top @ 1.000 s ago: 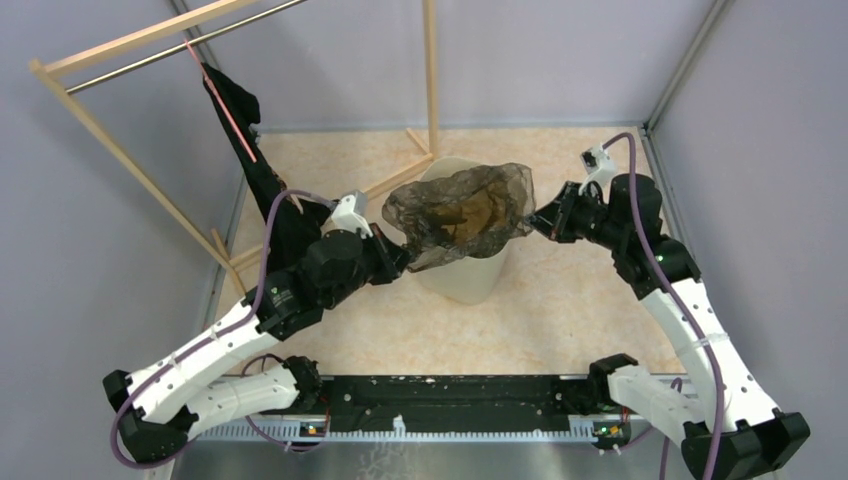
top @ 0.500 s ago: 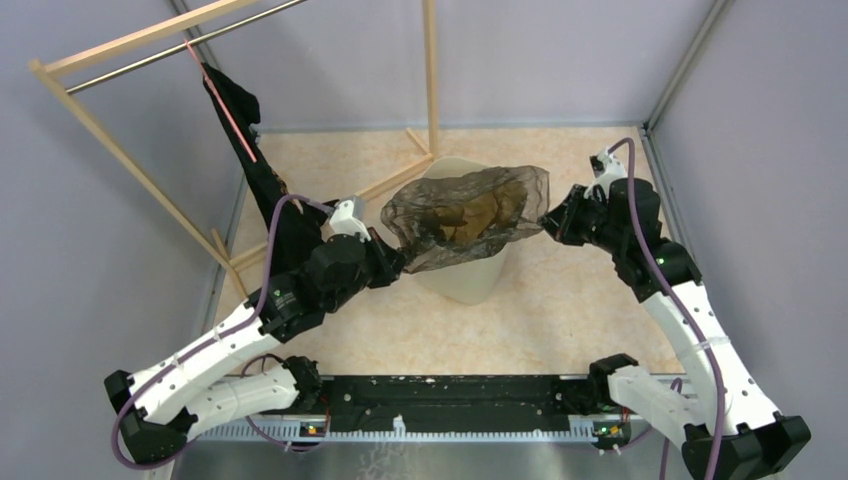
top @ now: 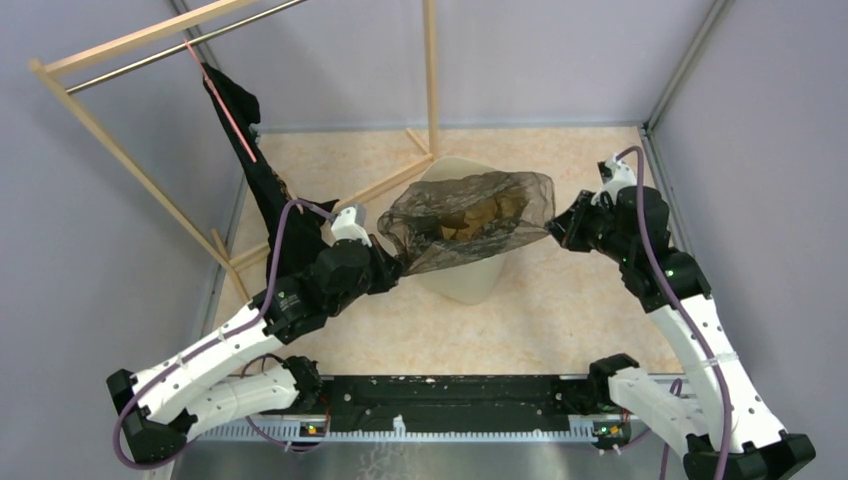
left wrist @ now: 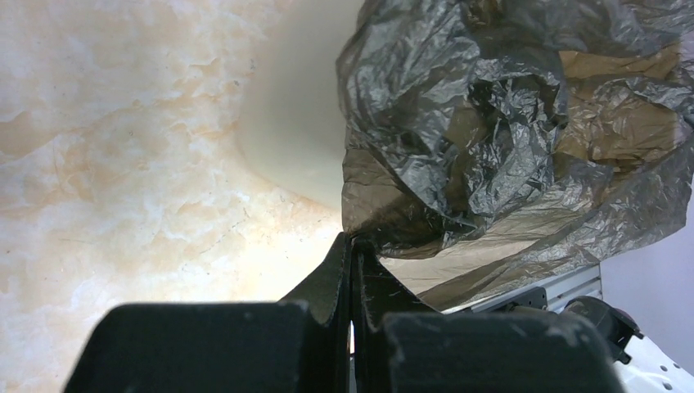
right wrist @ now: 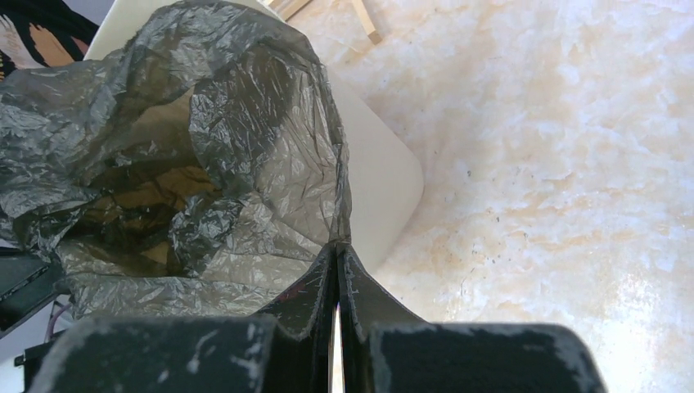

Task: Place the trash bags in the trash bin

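A thin dark grey trash bag [top: 465, 220] is stretched open over the cream trash bin [top: 466, 278], which stands mid-table. My left gripper [top: 398, 262] is shut on the bag's left edge, beside the bin's left wall. My right gripper [top: 553, 226] is shut on the bag's right edge, just right of the rim. In the left wrist view the gripper [left wrist: 352, 239] pinches the crumpled trash bag [left wrist: 491, 123] next to the trash bin [left wrist: 299, 123]. The right wrist view has the right gripper [right wrist: 337, 246] pinching the trash bag [right wrist: 205, 164] over the trash bin [right wrist: 380, 184].
A wooden rack [top: 120, 150] stands at the back left, with black cloth [top: 245, 150] hanging from its rail by the left arm. One rack post [top: 431, 70] rises just behind the bin. Grey walls close in the marbled table [top: 560, 300] on three sides.
Both grippers have pulled apart with the bag: the right moved right, the left drew slightly toward the near side. The bag now spreads wider and lower over the bin's mouth.
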